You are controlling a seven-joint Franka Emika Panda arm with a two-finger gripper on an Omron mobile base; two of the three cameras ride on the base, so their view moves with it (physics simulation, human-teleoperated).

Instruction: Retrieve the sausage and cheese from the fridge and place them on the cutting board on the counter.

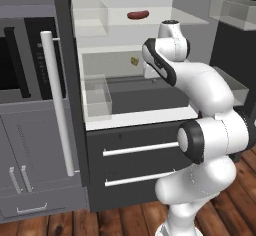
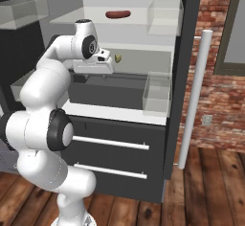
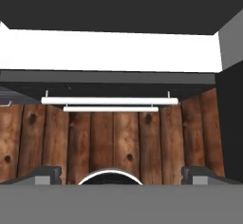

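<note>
The fridge (image 1: 140, 135) stands with both doors open. On its upper glass shelf lies the reddish-brown sausage (image 1: 138, 14) (image 2: 117, 14). The small yellow-olive cheese (image 1: 135, 60) (image 2: 117, 57) rests on the shelf below, near the back. My gripper (image 2: 93, 74) hangs in front of that lower shelf, just left of the cheese in the right base view, and points down. In the hand view the gripper (image 3: 123, 173) is open, its fingertips (image 3: 47, 173) wide apart with nothing between them, over the fridge's drawer handles (image 3: 109, 101) and the wooden floor. The cutting board and counter are out of view.
The open doors flank the arm, each with a long silver handle (image 1: 57, 105) (image 2: 196, 100) and clear bins (image 1: 97, 97) (image 2: 158, 93). A grey cabinet with a black oven (image 1: 15, 65) stands to the left, a brick wall (image 2: 220, 76) to the right.
</note>
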